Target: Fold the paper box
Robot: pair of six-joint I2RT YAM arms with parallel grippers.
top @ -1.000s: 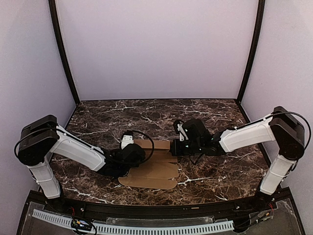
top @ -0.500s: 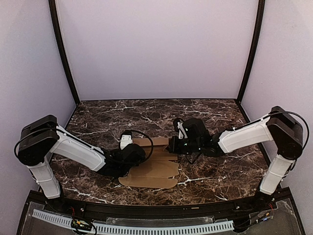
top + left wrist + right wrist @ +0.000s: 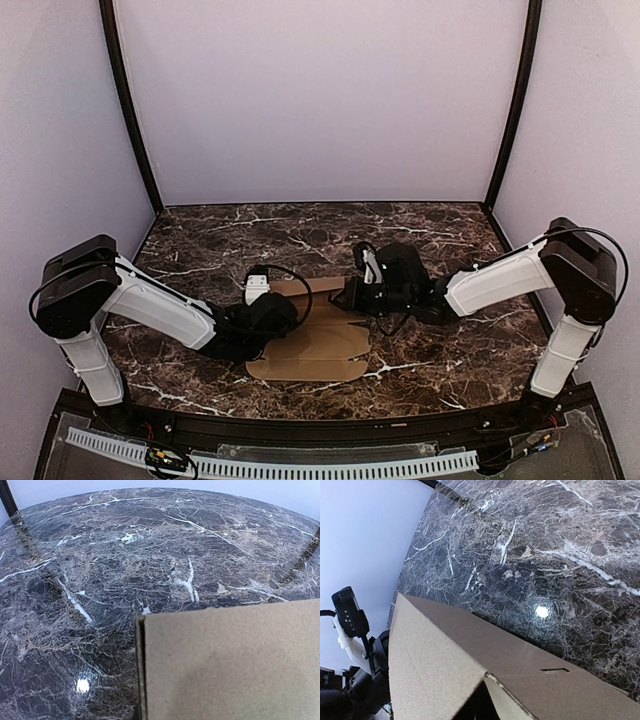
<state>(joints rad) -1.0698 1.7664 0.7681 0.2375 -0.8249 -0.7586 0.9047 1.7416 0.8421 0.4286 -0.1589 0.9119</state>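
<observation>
Right wrist — unlike top external — shows paper box [image 3: 435, 650] slot [image 3: 554, 670].

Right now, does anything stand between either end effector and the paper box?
Nothing visible does. The left end effector is at the left side of the paper box, and the right end effector is at its far right edge.

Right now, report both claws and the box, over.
Left claw on left side of paper box, jaws hidden. Right claw at its far right edge, panel tilted up, grip unconfirmed. No obstruction seen.
</observation>
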